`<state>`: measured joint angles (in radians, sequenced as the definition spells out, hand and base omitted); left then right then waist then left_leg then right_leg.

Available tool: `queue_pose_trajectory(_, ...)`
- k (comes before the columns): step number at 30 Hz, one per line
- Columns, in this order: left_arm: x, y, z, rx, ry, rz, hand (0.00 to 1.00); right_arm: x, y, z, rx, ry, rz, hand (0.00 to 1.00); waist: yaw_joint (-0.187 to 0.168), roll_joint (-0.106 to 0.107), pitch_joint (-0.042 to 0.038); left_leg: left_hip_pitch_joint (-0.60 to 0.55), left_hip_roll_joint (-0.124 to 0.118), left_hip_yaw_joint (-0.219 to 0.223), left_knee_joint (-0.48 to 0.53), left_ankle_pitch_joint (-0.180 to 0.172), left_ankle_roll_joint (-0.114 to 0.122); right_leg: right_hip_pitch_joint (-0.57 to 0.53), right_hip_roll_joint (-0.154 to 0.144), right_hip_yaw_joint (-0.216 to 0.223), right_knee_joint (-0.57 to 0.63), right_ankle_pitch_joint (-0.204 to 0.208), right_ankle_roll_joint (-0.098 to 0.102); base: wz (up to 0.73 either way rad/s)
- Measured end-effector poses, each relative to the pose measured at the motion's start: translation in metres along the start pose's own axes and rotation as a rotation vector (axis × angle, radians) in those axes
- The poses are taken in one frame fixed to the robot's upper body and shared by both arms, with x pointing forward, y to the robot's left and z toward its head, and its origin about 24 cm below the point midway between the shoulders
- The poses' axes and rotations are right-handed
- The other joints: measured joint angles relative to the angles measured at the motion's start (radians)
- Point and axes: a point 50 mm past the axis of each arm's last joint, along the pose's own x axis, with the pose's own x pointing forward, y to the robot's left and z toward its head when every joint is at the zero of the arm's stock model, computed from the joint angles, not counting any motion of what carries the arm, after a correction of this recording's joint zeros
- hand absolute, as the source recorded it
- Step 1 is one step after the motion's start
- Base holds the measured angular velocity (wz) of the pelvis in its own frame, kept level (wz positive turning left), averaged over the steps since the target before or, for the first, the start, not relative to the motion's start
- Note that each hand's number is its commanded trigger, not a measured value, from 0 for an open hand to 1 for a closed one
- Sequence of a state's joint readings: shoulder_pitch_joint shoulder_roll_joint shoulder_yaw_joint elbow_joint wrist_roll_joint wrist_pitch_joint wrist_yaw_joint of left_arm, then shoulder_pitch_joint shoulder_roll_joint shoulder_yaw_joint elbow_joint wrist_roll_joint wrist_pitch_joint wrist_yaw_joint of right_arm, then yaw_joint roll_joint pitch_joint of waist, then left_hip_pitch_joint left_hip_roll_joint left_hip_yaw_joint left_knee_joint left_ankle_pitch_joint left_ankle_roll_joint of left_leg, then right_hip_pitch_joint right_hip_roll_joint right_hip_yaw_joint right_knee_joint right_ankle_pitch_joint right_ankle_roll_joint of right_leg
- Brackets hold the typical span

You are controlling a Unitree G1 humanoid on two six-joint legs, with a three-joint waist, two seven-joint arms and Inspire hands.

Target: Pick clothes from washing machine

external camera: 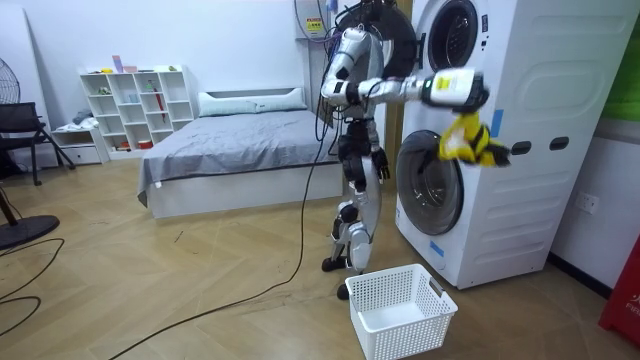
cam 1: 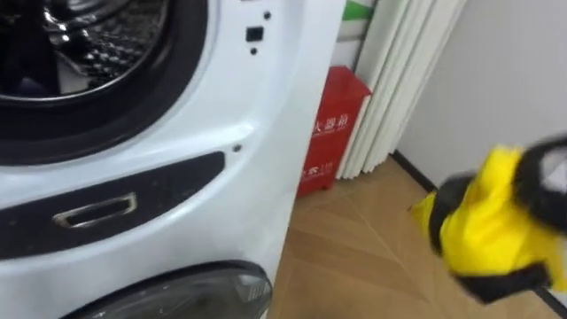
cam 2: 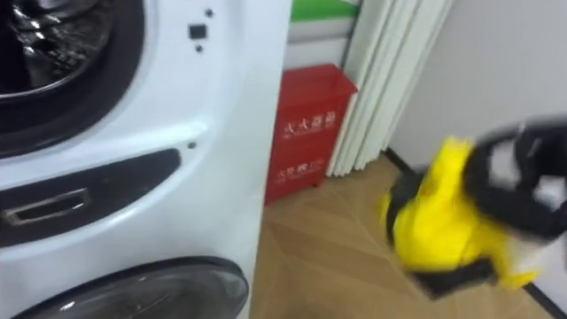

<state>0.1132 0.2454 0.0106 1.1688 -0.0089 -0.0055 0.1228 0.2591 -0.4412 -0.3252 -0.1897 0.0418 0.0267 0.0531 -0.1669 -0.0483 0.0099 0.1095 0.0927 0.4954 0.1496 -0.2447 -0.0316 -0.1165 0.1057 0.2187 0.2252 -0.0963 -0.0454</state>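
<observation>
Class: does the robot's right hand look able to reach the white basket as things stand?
Probably not without bending: the right hand holds the yellow garment high by the washing machine; the basket sits on the floor.

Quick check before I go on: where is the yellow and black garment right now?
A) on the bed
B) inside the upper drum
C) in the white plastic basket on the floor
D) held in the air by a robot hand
D: the yellow and black garment hangs from the right robot hand, out beside the white washing machine and high above the white plastic basket.
</observation>
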Motion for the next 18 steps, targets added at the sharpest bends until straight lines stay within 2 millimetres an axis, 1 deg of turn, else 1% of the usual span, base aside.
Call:
queue_pose_trajectory(1, 0.001, -0.002, 0.003, 0.014, -0.004, -0.006, 0.0, -0.001, 0.001, -0.009, 0.007, 0.045, 0.003, 1.0, -0.008, 0.013, 0.0003, -0.012, -0.002, 0.006, 0.004, 0.0, 0.0, -0.016, 0.0, 0.006, 0.007, 0.0, 0.0, -0.27)
queue_pose_trajectory(2, 0.001, -0.003, 0.008, 0.033, -0.019, -0.012, 0.0, 0.001, 0.003, -0.017, 0.015, 0.077, 0.01, 1.0, -0.018, 0.02, 0.0013, -0.018, -0.002, 0.026, 0.01, 0.0, 0.0, -0.031, 0.005, 0.022, 0.018, 0.0, 0.001, -0.32)
queue_pose_trajectory(3, 0.001, -0.003, 0.008, 0.04, -0.019, -0.014, 0.0, 0.002, 0.006, -0.021, 0.021, 0.092, 0.017, 1.0, -0.022, 0.021, 0.0007, -0.025, -0.002, 0.031, 0.017, 0.0, 0.0, -0.042, 0.007, 0.031, 0.023, 0.0, 0.001, -0.39)
queue_pose_trajectory(4, 0.002, -0.003, 0.01, 0.045, -0.023, -0.019, 0.0, 0.003, 0.008, -0.03, 0.026, 0.13, 0.022, 1.0, -0.026, 0.023, -0.0004, -0.039, -0.002, 0.042, 0.029, -0.001, 0.0, -0.061, 0.01, 0.046, 0.034, 0.0, 0.001, -0.36)
queue_pose_trajectory(5, 0.002, -0.005, 0.014, 0.057, -0.034, -0.028, 0.0, 0.004, 0.008, -0.038, 0.032, 0.166, 0.019, 1.0, -0.028, 0.028, -0.0023, -0.054, -0.001, 0.05, 0.037, -0.001, 0.0, -0.078, 0.014, 0.055, 0.037, 0.002, 0.001, -0.3)
queue_pose_trajectory(6, 0.002, -0.006, 0.016, 0.061, -0.039, -0.033, 0.0, 0.005, 0.008, -0.043, 0.038, 0.184, 0.015, 1.0, -0.029, 0.034, -0.0023, -0.061, 0.0, 0.051, 0.039, -0.001, 0.0, -0.084, 0.015, 0.057, 0.039, 0.004, 0.0, -0.17)
queue_pose_trajectory(7, 0.002, -0.009, 0.02, 0.071, -0.049, -0.051, 0.0, 0.007, 0.008, -0.052, 0.047, 0.222, 0.006, 1.0, -0.045, 0.043, -0.0054, -0.079, 0.002, 0.052, 0.043, -0.001, 0.001, -0.101, 0.015, 0.057, 0.04, 0.009, 0.0, -0.06)
queue_pose_trajectory(8, 0.003, -0.01, 0.023, 0.078, -0.057, -0.059, 0.0, 0.007, 0.009, -0.056, 0.052, 0.242, 0.003, 1.0, -0.05, 0.046, -0.0054, -0.088, 0.001, 0.053, 0.046, -0.001, 0.001, -0.112, 0.015, 0.059, 0.045, 0.009, 0.0, -0.1)
queue_pose_trajectory(9, 0.003, -0.011, 0.028, 0.083, -0.07, -0.068, 0.0, 0.006, 0.009, -0.065, 0.058, 0.28, 0.001, 1.0, -0.051, 0.051, -0.0044, -0.104, 0.001, 0.06, 0.051, -0.001, 0.001, -0.135, 0.018, 0.073, 0.055, 0.01, 0.001, -0.23)
queue_pose_trajectory(10, 0.004, -0.013, 0.035, 0.092, -0.089, -0.08, 0.0, 0.005, 0.01, -0.071, 0.061, 0.307, 0.003, 1.0, -0.049, 0.061, -0.0043, -0.119, 0.001, 0.08, 0.052, -0.001, 0.001, -0.157, 0.022, 0.082, 0.057, 0.013, 0.003, -0.28)
queue_pose_trajectory(11, 0.004, -0.016, 0.041, 0.101, -0.103, -0.09, 0.0, 0.004, 0.012, -0.075, 0.063, 0.326, 0.008, 1.0, -0.05, 0.078, -0.0042, -0.135, 0.001, 0.083, 0.052, -0.001, 0.001, -0.175, 0.023, 0.087, 0.065, 0.017, 0.004, -0.23)
queue_pose_trajectory(12, 0.004, -0.017, 0.043, 0.11, -0.111, -0.095, 0.0, 0.004, 0.014, -0.077, 0.068, 0.335, 0.011, 1.0, -0.052, 0.085, -0.0031, -0.141, 0.0, 0.085, 0.052, -0.001, 0.001, -0.183, 0.024, 0.093, 0.066, 0.019, 0.005, -0.19)
queue_pose_trajectory(13, 0.004, -0.02, 0.048, 0.097, -0.12, -0.106, 0.0, 0.004, 0.019, -0.085, 0.079, 0.361, 0.02, 1.0, -0.067, 0.096, -0.0049, -0.155, -0.001, 0.087, 0.054, -0.001, 0.001, -0.199, 0.026, 0.101, 0.068, 0.023, 0.006, -0.14)
queue_pose_trajectory(14, 0.004, -0.022, 0.049, 0.073, -0.119, -0.114, 0.0, 0.004, 0.025, -0.095, 0.083, 0.4, 0.037, 1.0, -0.077, 0.11, -0.0041, -0.167, -0.002, 0.088, 0.056, -0.001, 0.001, -0.213, 0.026, 0.103, 0.072, 0.024, 0.007, -0.13)
queue_pose_trajectory(15, 0.004, -0.023, 0.053, 0.066, -0.129, -0.118, 0.0, 0.003, 0.028, -0.099, 0.08, 0.422, 0.045, 1.0, -0.078, 0.116, -0.0037, -0.173, -0.003, 0.088, 0.056, -0.001, 0.001, -0.222, 0.026, 0.105, 0.076, 0.024, 0.008, -0.15)
queue_pose_trajectory(16, 0.003, -0.026, 0.063, 0.046, -0.152, -0.125, 0.0, 0.002, 0.034, -0.106, 0.08, 0.456, 0.059, 1.0, -0.075, 0.127, -0.0022, -0.188, -0.007, 0.093, 0.056, -0.001, 0.001, -0.247, 0.029, 0.113, 0.089, 0.024, 0.01, -0.25)
queue_pose_trajectory(17, 0.003, -0.028, 0.068, 0.027, -0.163, -0.133, 0.0, 0.003, 0.038, -0.109, 0.08, 0.474, 0.074, 1.0, -0.075, 0.14, -0.0018, -0.205, -0.011, 0.1, 0.055, -0.001, 0.002, -0.274, 0.031, 0.124, 0.1, 0.026, 0.012, -0.32)
queue_pose_trajectory(18, 0.003, -0.029, 0.071, 0.022, -0.17, -0.136, 0.0, 0.005, 0.041, -0.11, 0.081, 0.478, 0.083, 1.0, -0.074, 0.144, -0.0009, -0.212, -0.014, 0.105, 0.055, 0.0, 0.002, -0.29, 0.034, 0.133, 0.105, 0.025, 0.014, -0.31)
